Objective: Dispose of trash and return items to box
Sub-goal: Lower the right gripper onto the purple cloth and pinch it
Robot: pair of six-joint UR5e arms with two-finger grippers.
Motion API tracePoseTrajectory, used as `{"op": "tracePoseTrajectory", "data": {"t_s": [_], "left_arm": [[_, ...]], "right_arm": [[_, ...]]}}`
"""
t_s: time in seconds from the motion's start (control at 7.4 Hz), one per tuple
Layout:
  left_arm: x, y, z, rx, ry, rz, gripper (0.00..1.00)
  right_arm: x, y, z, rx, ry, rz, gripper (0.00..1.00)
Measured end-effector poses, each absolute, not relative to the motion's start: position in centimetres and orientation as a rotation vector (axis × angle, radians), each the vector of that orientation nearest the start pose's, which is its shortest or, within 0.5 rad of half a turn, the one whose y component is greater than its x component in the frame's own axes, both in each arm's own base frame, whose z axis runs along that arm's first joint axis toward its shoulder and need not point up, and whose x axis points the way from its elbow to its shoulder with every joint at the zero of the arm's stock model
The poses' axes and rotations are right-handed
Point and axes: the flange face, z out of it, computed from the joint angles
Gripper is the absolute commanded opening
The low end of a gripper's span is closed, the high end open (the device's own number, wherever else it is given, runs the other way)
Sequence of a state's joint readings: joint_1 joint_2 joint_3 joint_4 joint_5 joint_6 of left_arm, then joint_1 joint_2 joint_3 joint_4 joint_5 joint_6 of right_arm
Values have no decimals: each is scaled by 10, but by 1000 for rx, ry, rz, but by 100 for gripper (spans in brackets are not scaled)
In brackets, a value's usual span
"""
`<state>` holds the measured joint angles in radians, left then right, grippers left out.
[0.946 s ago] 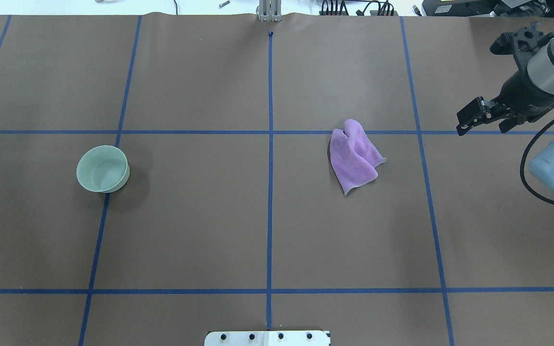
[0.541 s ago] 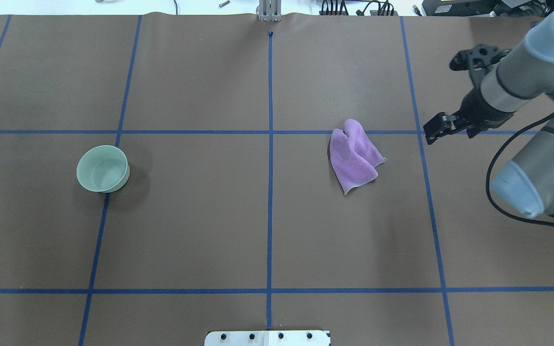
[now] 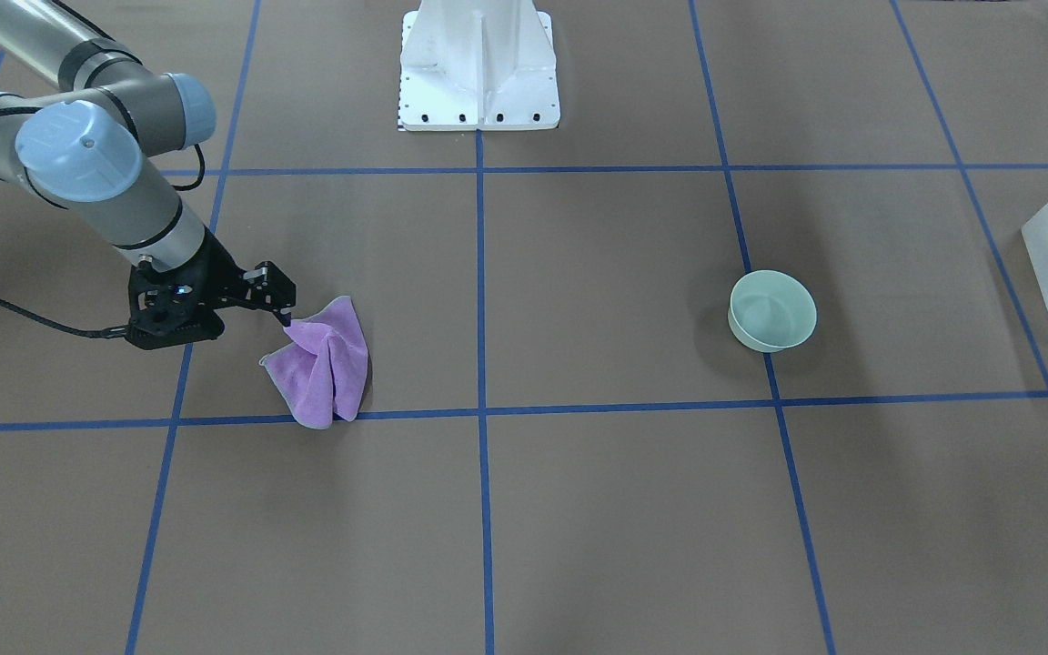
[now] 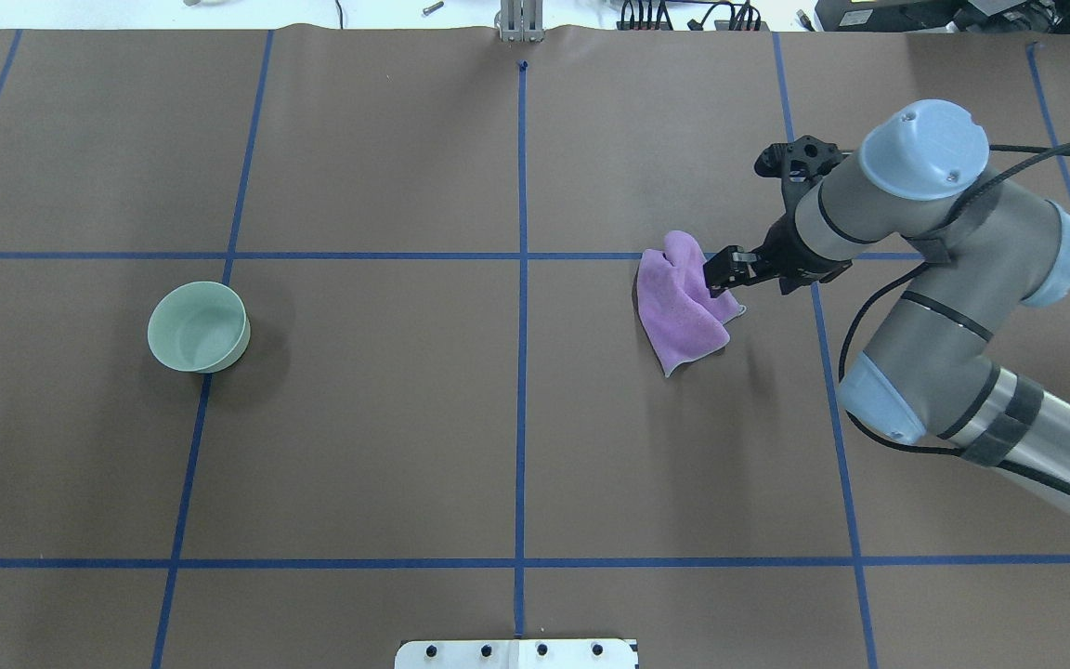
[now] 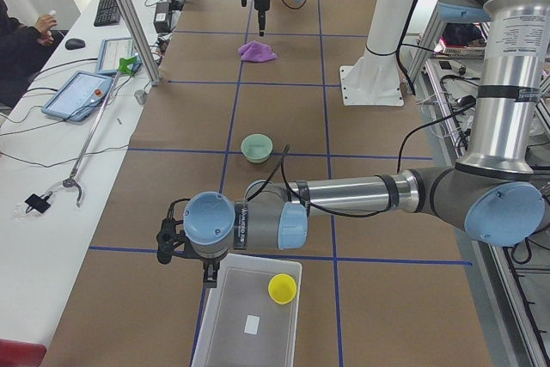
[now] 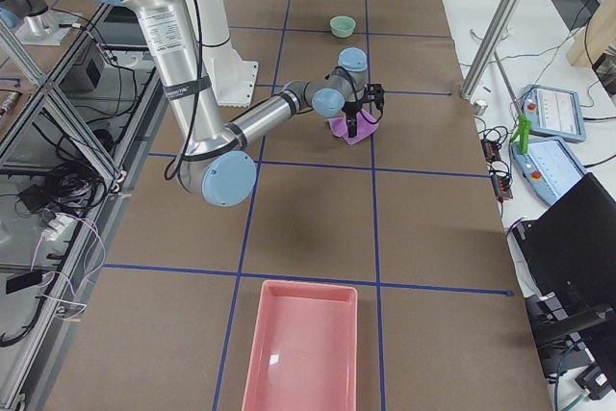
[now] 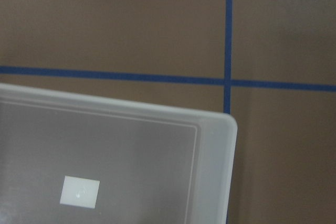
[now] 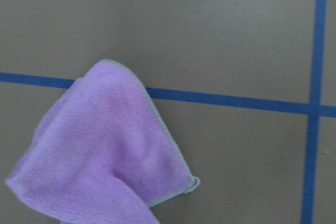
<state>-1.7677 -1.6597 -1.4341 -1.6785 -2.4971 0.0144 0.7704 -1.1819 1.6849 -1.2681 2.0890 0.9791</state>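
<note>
The mint-green bowl (image 4: 198, 326) stands upright and empty on the left half of the table; it also shows in the front view (image 3: 771, 310). The yellow cup (image 5: 281, 288) sits inside the frosted box (image 5: 230, 333) at the table's left end. My left gripper (image 5: 206, 274) hovers at the box's near corner (image 7: 210, 124); I cannot tell whether it is open or shut. My right gripper (image 4: 724, 269) looks open and empty, just above the right edge of the crumpled purple cloth (image 4: 679, 311), which fills the lower left of the right wrist view (image 8: 105, 150).
A pink tray (image 6: 300, 344) lies on the table at the robot's right end. The white robot base (image 3: 478, 64) stands at the table's middle edge. Blue tape lines grid the brown table. Operators' tablets and cables lie on a side bench.
My right arm has swung in from the table's right edge, bringing its gripper leftward to the purple cloth's right edge. The cloth and the bowl have not moved.
</note>
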Motion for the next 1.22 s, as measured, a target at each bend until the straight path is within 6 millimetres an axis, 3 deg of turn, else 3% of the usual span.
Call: {"op": "tracePoseTrajectory", "data": {"t_s": [0.27, 0.68, 0.81, 0.95, 1.08, 1.22], "left_arm": [[-164, -514, 648, 173, 915, -148, 98], [-174, -513, 638, 195, 913, -162, 98], [-175, -512, 638, 196, 913, -165, 98], [-176, -511, 637, 199, 913, -165, 98], [-176, -510, 636, 201, 914, -165, 98], [-176, -509, 635, 203, 914, -165, 98]], "right_arm": [[-418, -508, 335, 108, -943, -23, 100], [-444, -508, 323, 83, -951, -8, 99], [-455, -507, 324, 75, -945, -8, 75], [-460, -506, 325, 71, -939, -9, 31], [-463, -505, 327, 69, -935, -9, 2], [-462, -506, 329, 71, -931, -9, 0]]}}
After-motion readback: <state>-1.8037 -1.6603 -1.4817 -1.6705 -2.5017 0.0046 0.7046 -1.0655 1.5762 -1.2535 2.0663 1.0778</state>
